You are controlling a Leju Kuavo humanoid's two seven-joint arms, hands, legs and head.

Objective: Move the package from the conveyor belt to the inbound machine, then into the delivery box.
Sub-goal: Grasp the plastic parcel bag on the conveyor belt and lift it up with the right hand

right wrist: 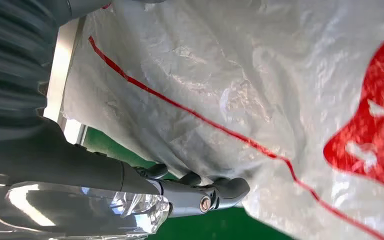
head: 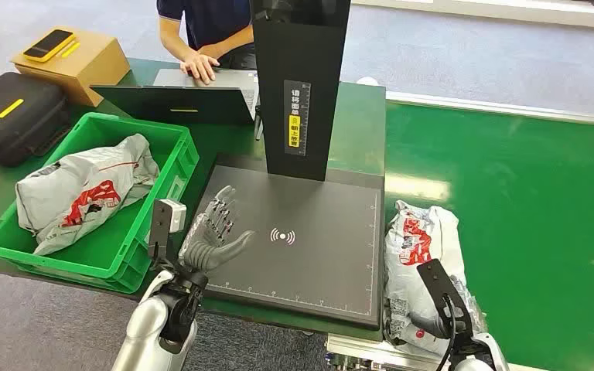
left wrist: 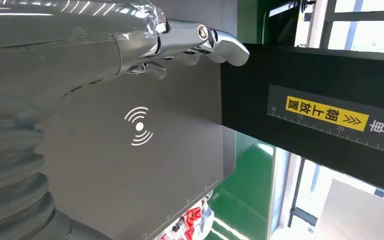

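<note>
Left robot hand [head: 215,232] spread, empty, over flat black scanner plate [head: 317,255]; right robot hand [head: 431,323] fingers against crumpled grey-and-red plastic package [head: 418,247] on green conveyor belt [head: 526,232], grip unclear.

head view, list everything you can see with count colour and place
package: 1, grey-white with red print, on the green belt
bagged package: 1, grey and red, inside the crate
crate: 1, green, beside the scanner
scanner platform: 1, black, centre, with black post
case: 1, black, far left
cardboard box: 1, brown, yellow phone on top
person's hand: 1, on laptop
left hand: open, over platform
right hand: at package's near edge
</note>
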